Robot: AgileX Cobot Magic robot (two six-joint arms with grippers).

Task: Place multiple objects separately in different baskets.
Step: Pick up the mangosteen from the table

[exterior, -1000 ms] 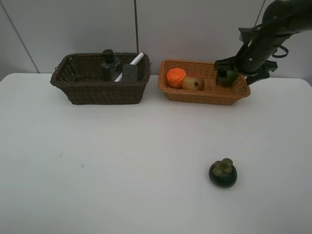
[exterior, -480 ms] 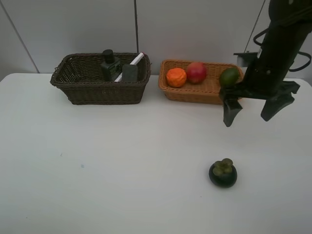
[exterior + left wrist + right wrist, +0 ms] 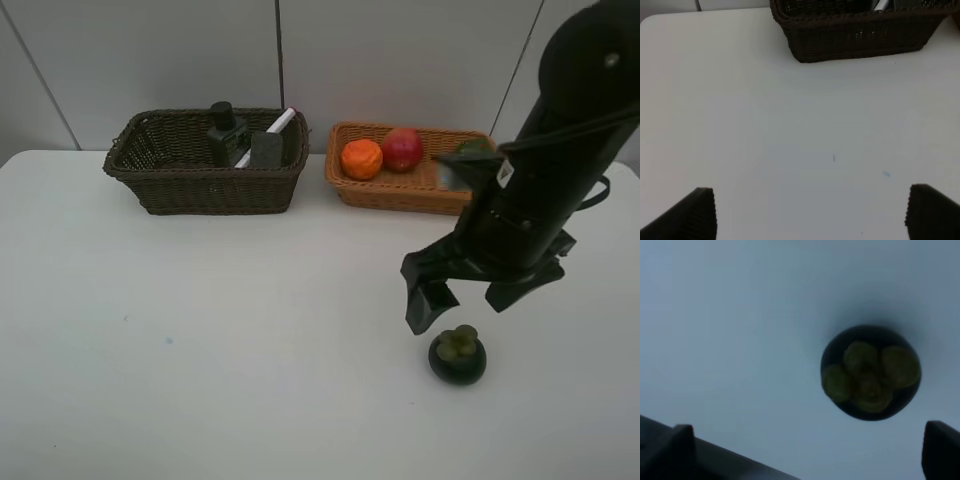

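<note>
I am judging the main risk to be a glancing contact: the mangosteen [image 3: 458,357] is round and sitting loose on the white worktop [image 3: 200,340], so if one finger meets it before the other it is likely rolling away from the grasp. In the right wrist view the fruit [image 3: 870,371] is lying off to one side of the gap between the fingers, which is feeding that risk. A hard squeeze could also be bruising it.

The right gripper [image 3: 470,300] is hanging just above and slightly behind the mangosteen, arm reaching down from the right, fingers spread fully wide and gripping nothing. The left gripper [image 3: 810,212] is hovering well back from the dark brown basket [image 3: 855,35], likewise wide apart and empty.

The orange-tan basket [image 3: 400,190] is holding an orange [image 3: 361,158], a pomegranate [image 3: 402,148] and an avocado.
</note>
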